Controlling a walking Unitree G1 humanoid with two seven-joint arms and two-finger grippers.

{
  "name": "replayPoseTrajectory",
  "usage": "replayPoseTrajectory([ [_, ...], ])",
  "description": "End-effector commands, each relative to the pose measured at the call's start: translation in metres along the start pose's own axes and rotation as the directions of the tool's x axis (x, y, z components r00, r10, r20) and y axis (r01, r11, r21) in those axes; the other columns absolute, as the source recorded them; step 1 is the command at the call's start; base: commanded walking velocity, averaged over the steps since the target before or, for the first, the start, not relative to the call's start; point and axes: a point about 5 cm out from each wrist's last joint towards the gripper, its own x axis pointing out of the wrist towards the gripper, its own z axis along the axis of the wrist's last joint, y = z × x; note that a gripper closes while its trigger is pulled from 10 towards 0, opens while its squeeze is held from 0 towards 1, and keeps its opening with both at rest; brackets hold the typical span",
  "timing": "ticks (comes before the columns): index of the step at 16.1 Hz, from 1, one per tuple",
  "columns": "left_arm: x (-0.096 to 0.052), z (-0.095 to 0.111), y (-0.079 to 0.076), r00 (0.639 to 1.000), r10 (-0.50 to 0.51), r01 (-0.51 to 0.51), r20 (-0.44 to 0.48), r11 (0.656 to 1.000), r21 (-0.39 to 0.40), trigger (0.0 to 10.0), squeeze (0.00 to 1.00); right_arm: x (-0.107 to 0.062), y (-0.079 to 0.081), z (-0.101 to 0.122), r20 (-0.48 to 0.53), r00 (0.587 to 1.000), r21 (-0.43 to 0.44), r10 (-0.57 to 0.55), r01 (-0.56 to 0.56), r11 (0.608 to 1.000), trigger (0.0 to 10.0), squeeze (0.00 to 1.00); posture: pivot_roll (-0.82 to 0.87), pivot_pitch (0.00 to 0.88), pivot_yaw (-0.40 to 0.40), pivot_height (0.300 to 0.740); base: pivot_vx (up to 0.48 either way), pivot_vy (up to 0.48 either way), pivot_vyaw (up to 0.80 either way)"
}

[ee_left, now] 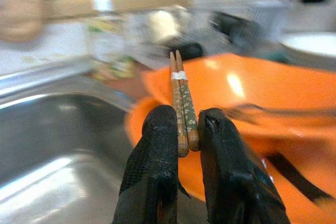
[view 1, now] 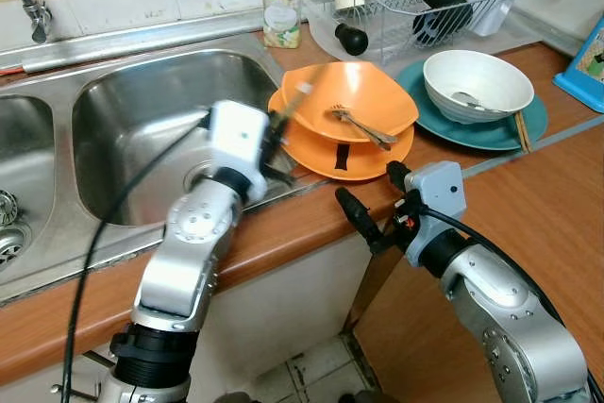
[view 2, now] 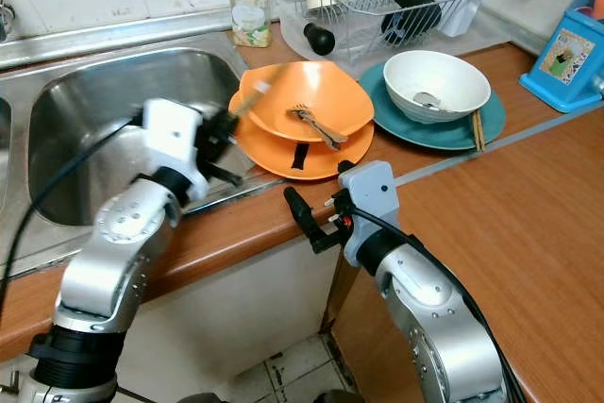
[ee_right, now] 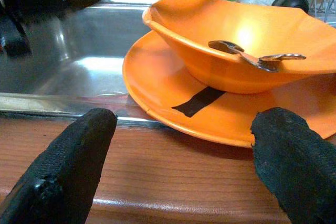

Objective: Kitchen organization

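Bright, even daylight; glare patches on the orange bowl and the sink steel. The left gripper is motion-blurred in the head views; the left wrist view's background smears, chopsticks sharp

**Chopsticks, bowl and plate by the sink**

A pair of patterned chopsticks points toward the orange bowl. The bowl holds a fork and spoon and sits on an orange plate, right of the sink.

Glossy orange plastic bowl and plate; shiny brushed-metal sink; smooth wood-look table; patterned wooden chopsticks.
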Motion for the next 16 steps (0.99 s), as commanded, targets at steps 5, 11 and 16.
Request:
replayPoseTrajectory([
  [5, -0.025, -0.009, 0.052, 0.967, 0.25, -0.246, -0.039, 0.965, 0.089, 0.0, 0.0, 0.002, 0.004, 0.005, 0.02, 1.0, -0.014, 0.015, -0.015, 1.0, 10.0, 1.0, -0.04, 0.042, 0.01, 0.74, 0.0, 0.0, 0.0],
  [11, -0.02, -0.033, 0.07, 0.939, 0.231, -0.176, -0.253, 0.959, 0.22, 10.0, 1.0, 0.001, -0.009, 0.004, 0.018, 0.995, -0.011, -0.101, 0.102, 0.995, 10.0, 1.0, -0.05, 0.025, 0.017, 0.74, 0.0, 0.0, 0.0],
  [16, -0.026, -0.042, 0.07, 0.927, 0.228, -0.158, -0.298, 0.957, 0.242, 10.0, 0.23, -0.004, -0.019, 0.006, 0.067, 0.978, 0.02, -0.197, 0.196, 0.98, 10.0, 1.0, -0.05, 0.022, 0.013, 0.74, 0.0, 0.0, 0.0],
])
